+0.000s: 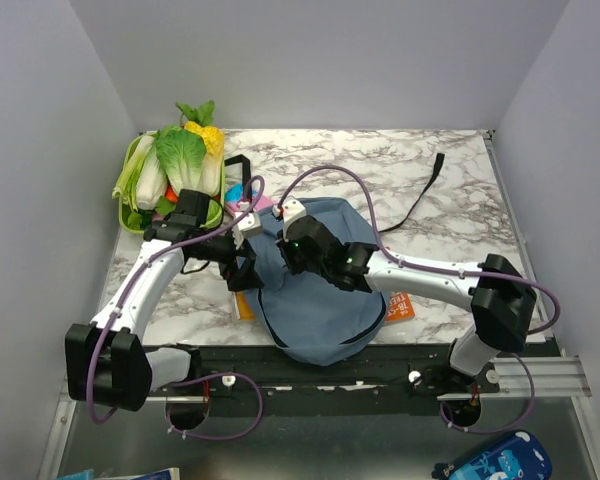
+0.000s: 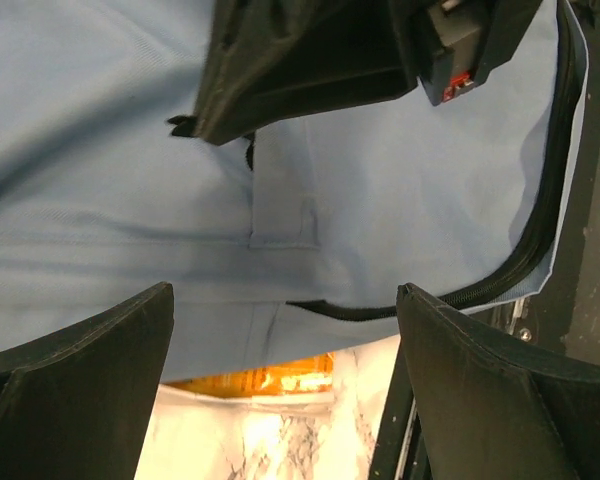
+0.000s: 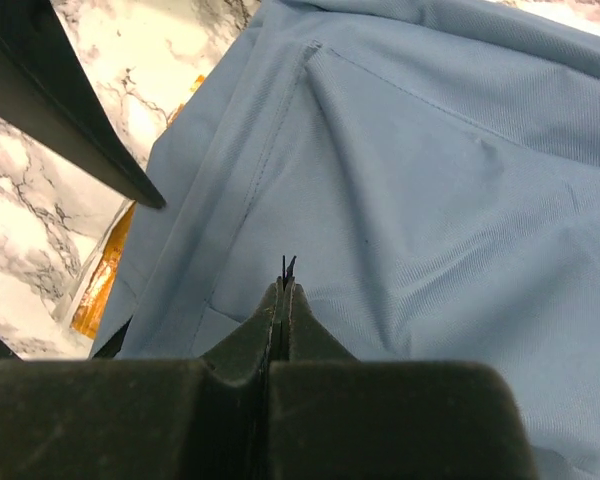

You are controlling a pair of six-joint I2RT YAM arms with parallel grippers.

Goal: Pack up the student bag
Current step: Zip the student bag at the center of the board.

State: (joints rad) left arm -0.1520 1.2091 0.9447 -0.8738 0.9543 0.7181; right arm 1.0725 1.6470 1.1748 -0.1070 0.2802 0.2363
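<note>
Dusty-blue fabric student bag (image 1: 325,315) lies at the near edge of the marble table (image 1: 450,190), between both arms. Left gripper (image 2: 285,292) hangs spread wide over its left side. Right gripper (image 3: 283,288) is pressed together above the cloth, with a black sliver (image 3: 287,263) at its tips.

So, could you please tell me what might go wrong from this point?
1. The right gripper is shut on only a thin black tab at the student bag; it may slip when pulled.
2. The open left gripper hangs close to the right arm, so they could collide.
3. Pulling may drag the bag across the orange book.
</note>
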